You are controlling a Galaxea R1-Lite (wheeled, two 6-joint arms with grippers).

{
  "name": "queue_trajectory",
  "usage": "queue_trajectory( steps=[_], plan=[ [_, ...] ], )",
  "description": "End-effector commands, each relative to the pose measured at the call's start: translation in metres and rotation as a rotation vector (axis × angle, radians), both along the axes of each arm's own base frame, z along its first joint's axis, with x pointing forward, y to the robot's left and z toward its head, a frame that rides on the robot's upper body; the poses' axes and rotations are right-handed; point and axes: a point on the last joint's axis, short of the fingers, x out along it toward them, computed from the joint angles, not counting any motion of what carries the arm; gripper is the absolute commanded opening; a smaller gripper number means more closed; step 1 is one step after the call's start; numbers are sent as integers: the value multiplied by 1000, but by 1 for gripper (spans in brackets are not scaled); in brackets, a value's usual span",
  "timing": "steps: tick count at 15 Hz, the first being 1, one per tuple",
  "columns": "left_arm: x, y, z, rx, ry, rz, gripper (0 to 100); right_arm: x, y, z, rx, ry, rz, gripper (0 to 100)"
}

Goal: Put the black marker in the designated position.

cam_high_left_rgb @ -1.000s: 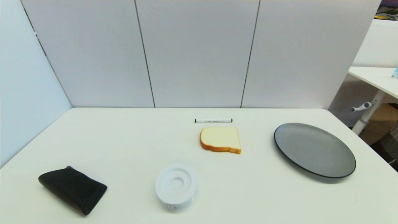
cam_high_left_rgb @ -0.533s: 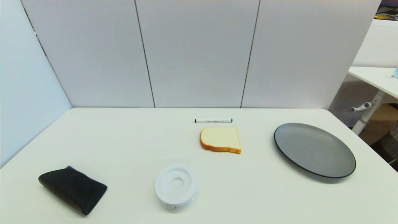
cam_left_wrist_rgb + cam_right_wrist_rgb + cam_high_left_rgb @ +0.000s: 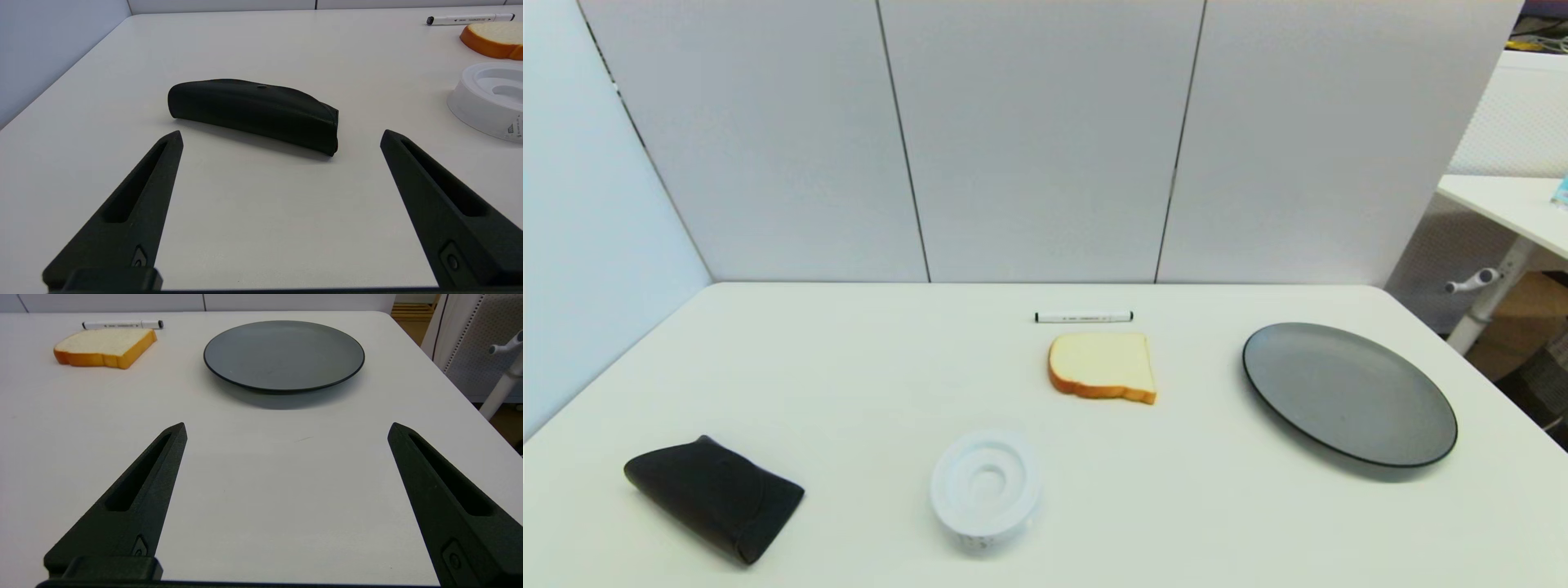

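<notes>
The left claw (image 3: pixel 281 136) hangs low over the white desk (image 3: pixel 261 212), its two black fingers (image 3: pixel 135 204) spread wide apart with nothing between them. Just beyond the tips lies a black pouch (image 3: pixel 253 112), lengthwise across. Farther off to one side sits a white ring (image 3: pixel 488 98), then a bread slice (image 3: pixel 492 38), and behind it the marker (image 3: pixel 470 18).

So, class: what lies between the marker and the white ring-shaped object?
The bread slice lies between the marker and the white ring, just in front of the marker; the head view shows this.
</notes>
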Motion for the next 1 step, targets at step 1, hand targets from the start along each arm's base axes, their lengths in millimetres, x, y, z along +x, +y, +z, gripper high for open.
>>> queue_trajectory(
  steps=[1],
  plan=[
    [0, 0, 0, 0, 3, -2, 100, 0, 0, 0, 0, 1, 1, 100]
  ],
)
